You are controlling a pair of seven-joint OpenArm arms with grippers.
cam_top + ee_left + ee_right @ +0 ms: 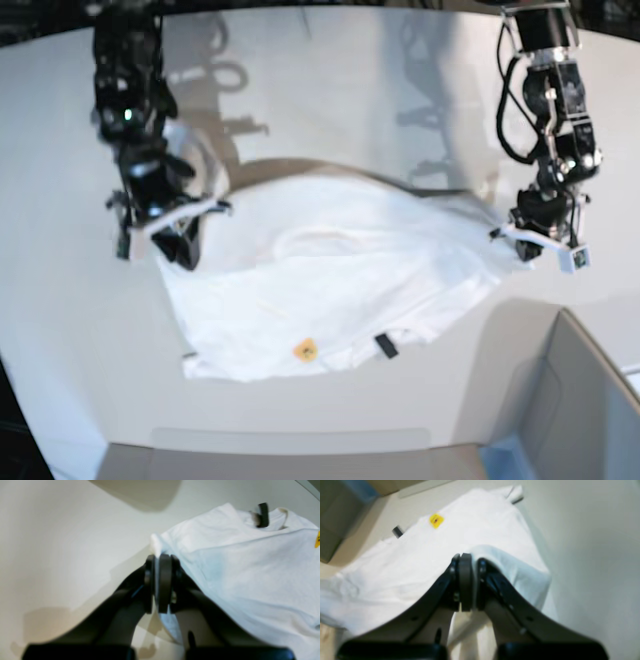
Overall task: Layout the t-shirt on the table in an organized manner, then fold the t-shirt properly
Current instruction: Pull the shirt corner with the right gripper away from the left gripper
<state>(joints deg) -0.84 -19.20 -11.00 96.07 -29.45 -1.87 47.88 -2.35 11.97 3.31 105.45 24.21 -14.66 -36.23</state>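
The white cloth t-shirt (330, 290) lies spread across the large, smooth white tabletop (340, 80), plain side up. Its collar end faces the near edge, where a small black tag (386, 346) and a small yellow-orange label (305, 349) are visible.

The left gripper (160, 582) is closed, with a thin fold of the shirt's edge pinched between its black round pads. In the left wrist view, white cloth runs from the pads away to the right, toward the collar and black tag. In the base view this gripper sits at the shirt's right-hand corner, well above the table.

The right gripper (467, 582) is also closed. A raised fold of white fabric is clamped between its pads and drapes over the right-hand finger. In the base view it holds the shirt's left-hand corner, lifted high above the tabletop.

A grey box-like corner piece (575, 400) stands at the near right, apart from the shirt.
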